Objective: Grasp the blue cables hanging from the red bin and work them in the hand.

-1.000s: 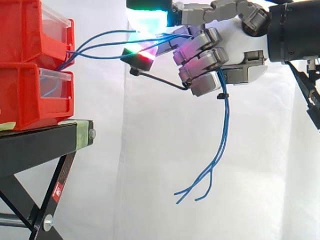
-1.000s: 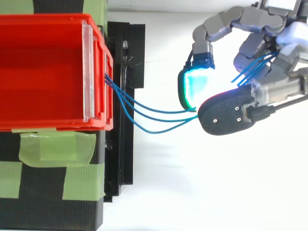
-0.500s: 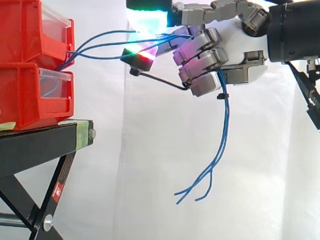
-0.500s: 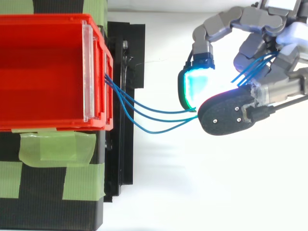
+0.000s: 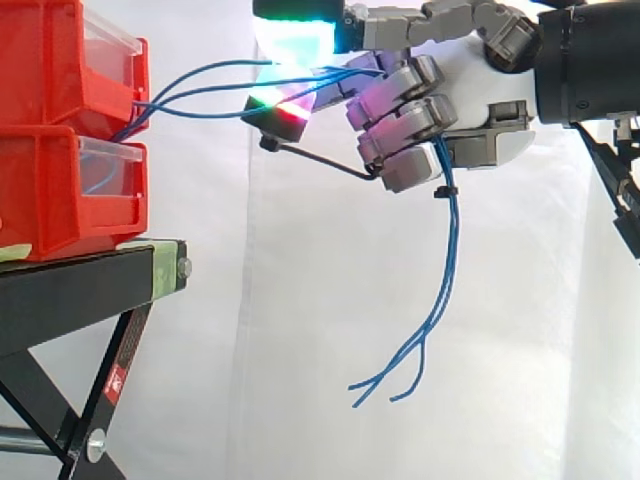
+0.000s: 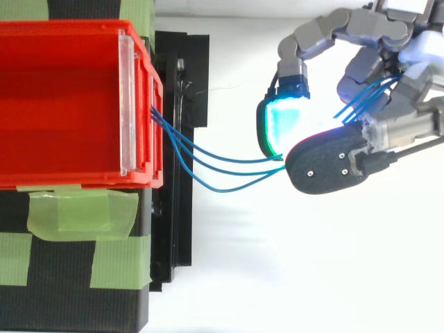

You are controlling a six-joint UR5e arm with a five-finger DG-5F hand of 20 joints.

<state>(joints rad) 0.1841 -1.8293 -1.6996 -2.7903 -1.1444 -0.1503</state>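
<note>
Three thin blue cables (image 5: 190, 88) (image 6: 222, 166) run from the front of the upper red bin (image 5: 60, 62) (image 6: 66, 104) rightwards into my hand (image 5: 470, 95) (image 6: 392, 90). The hand hovers to the right of the bins, at the upper bin's height. Its fingers are curled round the cables, and the glowing cyan and red fingertip pads (image 5: 290, 45) pinch them near the bin side. Below the curled fingers the loose cable ends (image 5: 425, 330) hang down and splay apart.
A second red bin (image 5: 65, 190) sits under the first on a black stand (image 5: 90, 290) marked with green tape (image 6: 83, 211). A white curtain hangs behind, with free space to the right of the stand and under the hand.
</note>
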